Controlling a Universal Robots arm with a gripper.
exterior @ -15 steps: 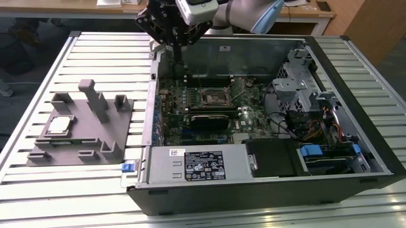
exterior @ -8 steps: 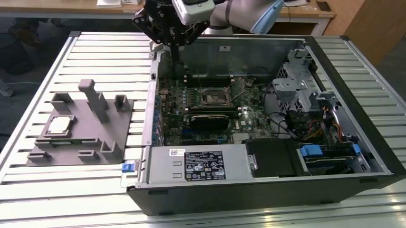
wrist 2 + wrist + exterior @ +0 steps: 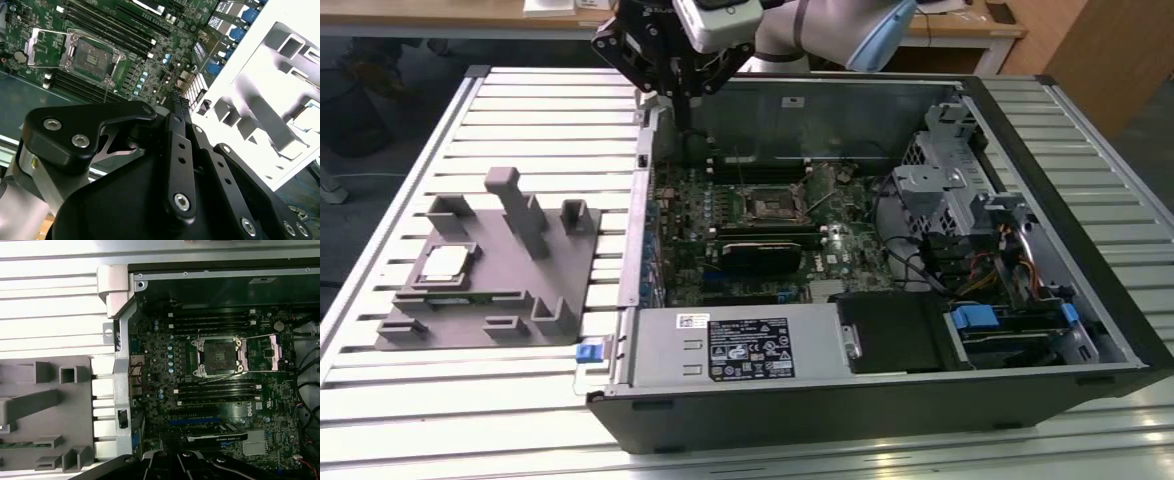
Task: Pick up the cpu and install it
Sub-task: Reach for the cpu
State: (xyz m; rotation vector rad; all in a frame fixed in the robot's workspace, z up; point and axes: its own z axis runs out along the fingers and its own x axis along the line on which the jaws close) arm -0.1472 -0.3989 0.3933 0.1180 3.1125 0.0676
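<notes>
- the gripper [image 3: 680, 97] has its jaws pressed together with nothing between them; in the exterior view they taper to one dark tip in the upper middle of the frame.
- in the second wrist view the gripper [image 3: 178, 98] shows a ribbed fingertip pointing towards the circuit board [image 3: 150, 75].
- the tip hangs over the far edge of the open computer case [image 3: 881, 400], near the corner on the exterior view's left, and touches nothing.
- below it inside the case lies the green circuit board [image 3: 720, 230], flat on the case floor.
- the chip socket [image 3: 771, 205] sits near the middle of the board; in both wrist views the socket [image 3: 90, 54] [image 3: 220, 356] has its metal cover plate [image 3: 272, 352] swung open beside it.
- the cpu [image 3: 444, 262] lies flat, silvery side up, in a square pocket of the grey tray [image 3: 520, 290], at the middle left of the exterior view.
- the tray rests on the slatted table [image 3: 520, 100] just beside the case, and the cpu is well apart from the gripper.
</notes>
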